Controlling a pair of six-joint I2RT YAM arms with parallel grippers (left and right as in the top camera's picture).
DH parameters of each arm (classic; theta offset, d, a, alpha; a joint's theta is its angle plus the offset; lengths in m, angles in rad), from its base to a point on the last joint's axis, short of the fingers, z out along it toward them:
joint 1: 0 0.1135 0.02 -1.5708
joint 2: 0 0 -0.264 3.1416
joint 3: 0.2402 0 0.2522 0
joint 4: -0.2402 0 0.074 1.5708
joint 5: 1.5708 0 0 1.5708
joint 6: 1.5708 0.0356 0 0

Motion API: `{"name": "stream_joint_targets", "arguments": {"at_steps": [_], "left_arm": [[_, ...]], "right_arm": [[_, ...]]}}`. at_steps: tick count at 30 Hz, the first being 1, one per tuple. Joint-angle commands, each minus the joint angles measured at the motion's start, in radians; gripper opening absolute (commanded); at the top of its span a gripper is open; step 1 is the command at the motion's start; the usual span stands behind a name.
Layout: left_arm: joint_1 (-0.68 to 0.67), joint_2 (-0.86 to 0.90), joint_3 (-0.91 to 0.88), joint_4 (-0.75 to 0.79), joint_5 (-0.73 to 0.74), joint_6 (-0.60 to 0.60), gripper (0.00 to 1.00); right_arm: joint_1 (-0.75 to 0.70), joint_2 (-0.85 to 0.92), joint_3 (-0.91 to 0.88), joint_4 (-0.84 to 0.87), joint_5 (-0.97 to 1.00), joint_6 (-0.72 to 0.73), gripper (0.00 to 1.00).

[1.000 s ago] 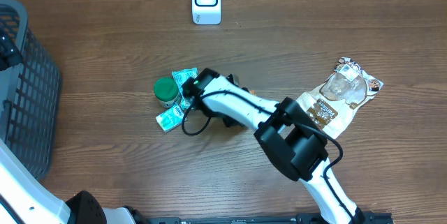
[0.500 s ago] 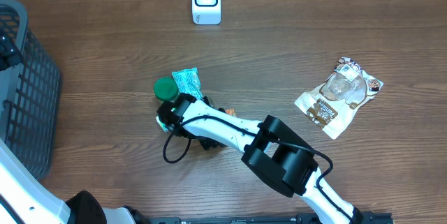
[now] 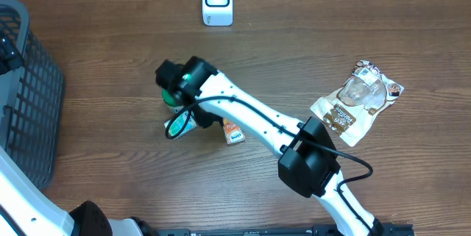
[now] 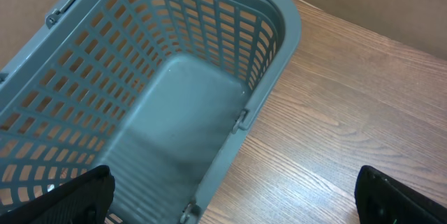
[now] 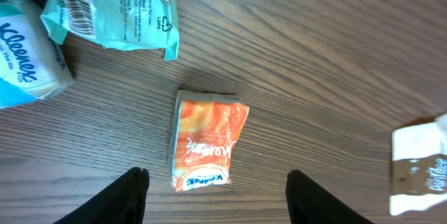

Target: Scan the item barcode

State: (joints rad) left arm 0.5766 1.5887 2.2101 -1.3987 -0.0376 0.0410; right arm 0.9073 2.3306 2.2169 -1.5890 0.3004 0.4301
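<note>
A small orange packet (image 5: 208,139) lies flat on the wood, just ahead of my right gripper (image 5: 220,199) and apart from it. That gripper is open, with nothing between its fingers (image 5: 119,197). From overhead, the orange packet (image 3: 233,131) sits beside my right arm (image 3: 243,115). The white barcode scanner (image 3: 217,1) stands at the table's far edge. My left gripper (image 4: 234,203) is open and empty above the rim of the grey basket (image 4: 279,35).
A teal packet (image 5: 115,8) with a printed barcode and a Kleenex pack (image 5: 28,53) lie just beyond the orange packet. A green lid (image 3: 173,98) sits beside them. A brown snack bag (image 3: 357,104) lies at the right. The basket (image 3: 22,96) fills the left edge.
My right gripper has opened, and its wrist has swung up over the green items. The orange packet now lies uncovered on the table. The left arm has not moved.
</note>
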Motion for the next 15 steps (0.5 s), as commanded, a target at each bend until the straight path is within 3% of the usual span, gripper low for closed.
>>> {"name": "stream_joint_targets", "arguments": {"at_steps": [1, 4, 8, 15], "left_arm": [[0.001, -0.005, -0.005, 0.003, 0.008, -0.016, 1.00], [0.001, -0.005, -0.005, 0.003, 0.008, -0.016, 1.00], [0.001, -0.005, -0.005, 0.003, 0.008, -0.016, 1.00], [0.001, -0.005, -0.005, 0.003, 0.008, -0.015, 1.00]], "right_arm": [[-0.010, -0.008, -0.023, 0.048, -0.191, -0.043, 0.55], [-0.009, -0.008, -0.079, 0.124, -0.354, -0.046, 0.37], [-0.005, -0.008, -0.173, 0.192, -0.455, -0.034, 0.20], [-0.031, -0.008, -0.316, 0.187, -0.443, -0.034, 0.13]]}}
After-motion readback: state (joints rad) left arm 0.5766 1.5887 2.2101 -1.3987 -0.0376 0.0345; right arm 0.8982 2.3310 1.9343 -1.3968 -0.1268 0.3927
